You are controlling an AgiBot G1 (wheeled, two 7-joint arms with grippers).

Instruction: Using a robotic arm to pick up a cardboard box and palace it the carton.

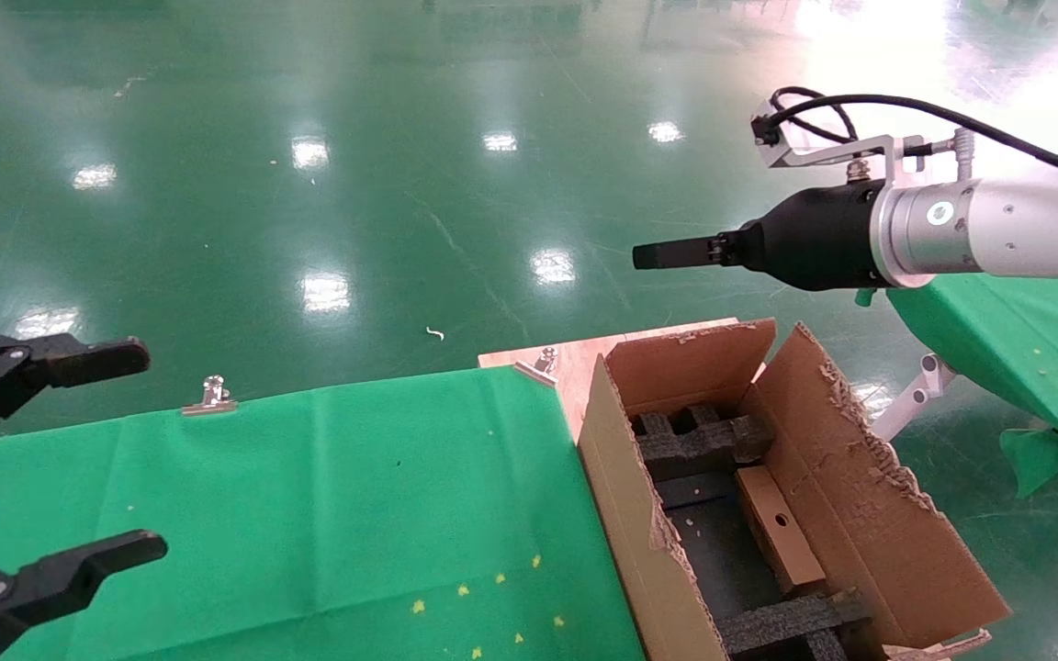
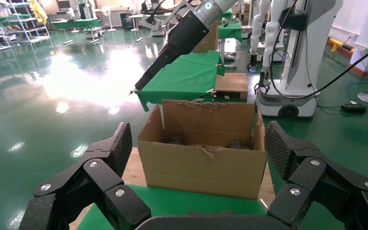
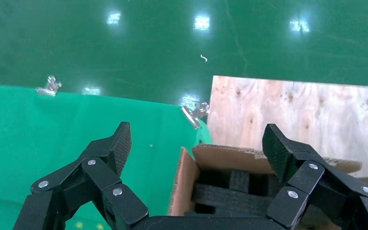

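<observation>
Cardboard box (image 1: pixel 777 542): lies inside carton (image 1: pixel 869 514) at 5 o'clock, between black foam inserts (image 1: pixel 699 441); placement judged done. Right pincer (image 3: pixel 196 153): spread, empty, above carton's far end. Left pincer (image 1: pixel 51 459): spread, idle, 8 o'clock over green-clothed counter (image 1: pixel 354 514).

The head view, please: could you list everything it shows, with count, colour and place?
carton: one, brown, torn flaps open, on the table's right end.
box: one, brown, round hole, lying inside the carton against its right wall.
foam inserts: black, at the carton's far and near ends.
cloth: one, green, covering the table left of the carton.
board: bare wood, at the carton's far side.
clips: two, silver, on the cloth's far edge.
second table: green-clothed, far right.
left gripper: black, open, above the cloth's left end.
right gripper: black on a silver arm, empty, raised beyond the carton.
</observation>
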